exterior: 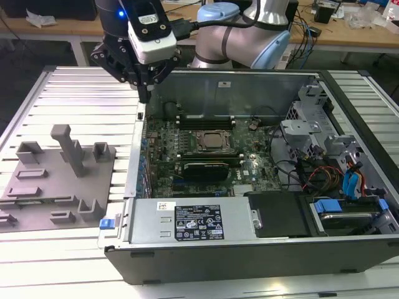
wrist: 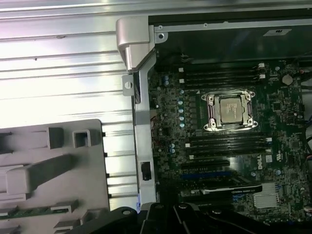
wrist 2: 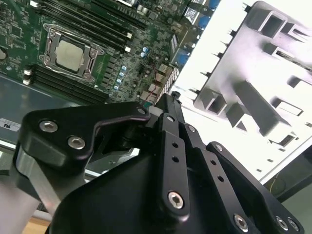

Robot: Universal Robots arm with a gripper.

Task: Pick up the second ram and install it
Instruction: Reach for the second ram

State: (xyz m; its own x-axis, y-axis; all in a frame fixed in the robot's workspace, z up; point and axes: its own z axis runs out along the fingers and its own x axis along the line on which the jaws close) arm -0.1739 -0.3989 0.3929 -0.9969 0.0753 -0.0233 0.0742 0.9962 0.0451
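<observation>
The second ram (wrist: pixel 24 212) is a thin green stick lying in a slot of the grey holder (wrist: pixel 48 170) beside the open computer case (exterior: pixel 218 81). My gripper (exterior: pixel 144 98) hangs over the case's wall on the exterior view's left, near the back corner, between the holder (exterior: pixel 62 187) and the motherboard (exterior: pixel 162 143). Its black fingers (wrist 2: pixel 168 126) meet at the tip, shut with nothing between them. The processor socket (wrist: pixel 230 110) has dark memory slots (wrist: pixel 224 75) on both sides of it.
A black-shrouded expansion card (exterior: pixel 202 169) stands just in front of the socket. A power supply (exterior: pixel 187 221) runs along the case's front, with drive bays and cables (exterior: pixel 336 168) at the exterior view's right. The holder has an upright post (exterior: pixel 67 146).
</observation>
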